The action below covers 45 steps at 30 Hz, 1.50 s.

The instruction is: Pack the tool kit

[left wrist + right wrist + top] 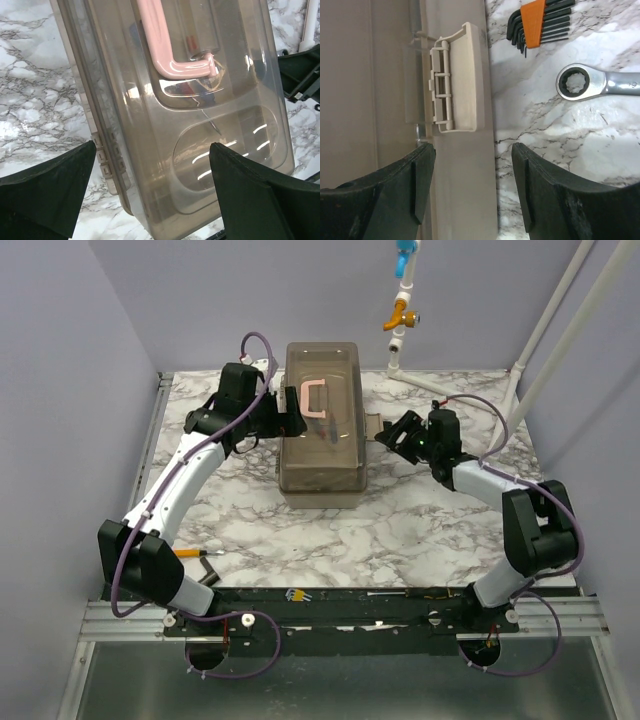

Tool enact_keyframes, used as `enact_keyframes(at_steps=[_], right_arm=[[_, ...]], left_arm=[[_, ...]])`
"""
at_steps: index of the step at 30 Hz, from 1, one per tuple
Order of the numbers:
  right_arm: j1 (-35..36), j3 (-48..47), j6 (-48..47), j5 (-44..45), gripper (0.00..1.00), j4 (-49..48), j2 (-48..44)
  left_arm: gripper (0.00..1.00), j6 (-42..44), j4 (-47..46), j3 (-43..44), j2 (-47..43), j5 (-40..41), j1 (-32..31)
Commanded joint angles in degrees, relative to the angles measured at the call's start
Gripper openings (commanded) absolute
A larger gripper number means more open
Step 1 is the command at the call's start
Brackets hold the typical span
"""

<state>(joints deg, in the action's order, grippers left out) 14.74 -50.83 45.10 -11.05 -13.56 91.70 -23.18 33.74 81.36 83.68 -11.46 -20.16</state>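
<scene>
The translucent grey-brown toolbox (322, 425) stands at the table's middle back with its lid down and its pink handle (312, 398) on top. My left gripper (288, 422) is open at the box's left side. In the left wrist view the open gripper (152, 200) straddles the lid's corner (210, 150), below the pink handle (165, 45). My right gripper (397, 433) is open at the box's right side. In the right wrist view the gripper (472, 190) spans the box's edge just below the beige latch (460, 80), which is flipped outward. A faint red tool (192, 40) shows through the lid.
An orange-handled screwdriver (195, 554) lies on the marble near the left arm's base. A hex key set in an orange holder (537, 22) and a ratchet wrench (595, 82) lie on the table right of the box. A white pipe stand (400, 310) rises behind.
</scene>
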Motion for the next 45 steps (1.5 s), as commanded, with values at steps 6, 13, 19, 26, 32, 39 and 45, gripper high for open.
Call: enact_keyframes(at_steps=[6,13,19,26,32,39,45], right_arm=[[-3.45,2.28,8.79,-12.04,0.68,-19.34,7.75],[-4.11,2.42,10.66,-15.11,0.58,-24.68,11.57],[-4.2,1.38,11.15,-17.59,0.46,-26.52,13.24],[-4.21,-1.52,9.3,-18.32,0.23,-22.14,12.05],[-4.11,-3.74,5.12,-17.26,0.11,-16.26,8.88],[-4.02,-5.58,-0.17,-16.11,0.07,-10.95,5.26],[-1.65,-8.0,-2.41,-19.32,0.07,-10.19,4.92]], left_arm=[[0.98,-0.9,-0.14,1.96,3.75,-6.76,1.16],[0.97,-1.08,-1.12,2.32,5.59,-7.18,1.27],[0.97,-1.28,-1.3,3.3,6.73,-6.91,1.44],[0.96,-1.34,-1.35,4.05,7.54,-7.06,1.44],[0.96,-1.54,-1.51,5.22,9.18,-8.45,1.44],[0.96,-1.61,-1.31,6.48,11.11,-8.5,1.44],[0.95,-1.3,-1.11,6.91,12.36,-8.58,1.44]])
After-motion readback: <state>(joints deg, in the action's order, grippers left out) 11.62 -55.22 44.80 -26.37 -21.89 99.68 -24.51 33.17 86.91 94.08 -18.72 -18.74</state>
